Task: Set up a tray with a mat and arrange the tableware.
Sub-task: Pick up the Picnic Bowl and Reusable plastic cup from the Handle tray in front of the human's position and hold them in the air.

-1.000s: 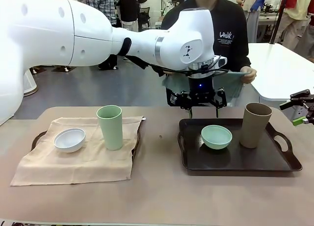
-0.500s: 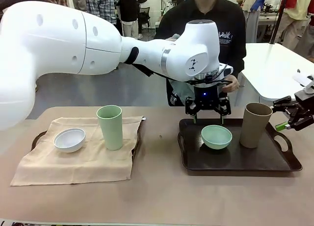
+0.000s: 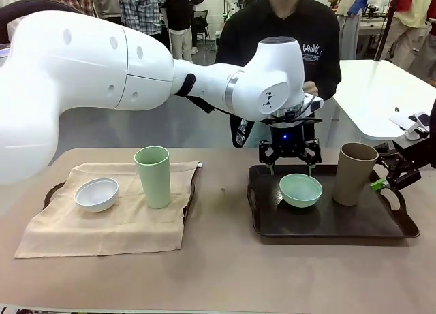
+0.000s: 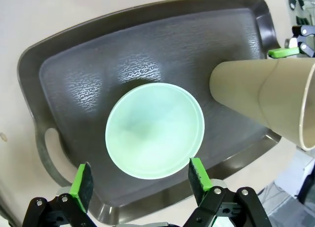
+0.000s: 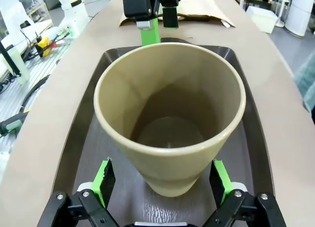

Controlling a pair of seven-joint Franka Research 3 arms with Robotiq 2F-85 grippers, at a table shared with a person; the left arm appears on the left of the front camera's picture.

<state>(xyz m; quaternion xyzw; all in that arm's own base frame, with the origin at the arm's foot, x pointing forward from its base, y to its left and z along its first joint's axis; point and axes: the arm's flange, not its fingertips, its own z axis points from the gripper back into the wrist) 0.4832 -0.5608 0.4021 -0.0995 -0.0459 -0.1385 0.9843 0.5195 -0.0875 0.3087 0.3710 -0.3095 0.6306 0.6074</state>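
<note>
Mint green bowl (image 4: 154,130) lies directly beneath our left gripper (image 4: 139,177), centred under its wide-spread jaws, which hold nothing. The tan-brown cup (image 5: 170,118) stands just ahead of our right gripper (image 5: 161,181), also spread and empty. Bowl and cup share the dark tray (image 3: 327,225).

The white left arm (image 3: 136,62) reaches across the middle, its black, green-padded left gripper (image 3: 291,165) pointing straight down, jaws wide apart. The right gripper (image 5: 161,177) stands equally spread.
</note>
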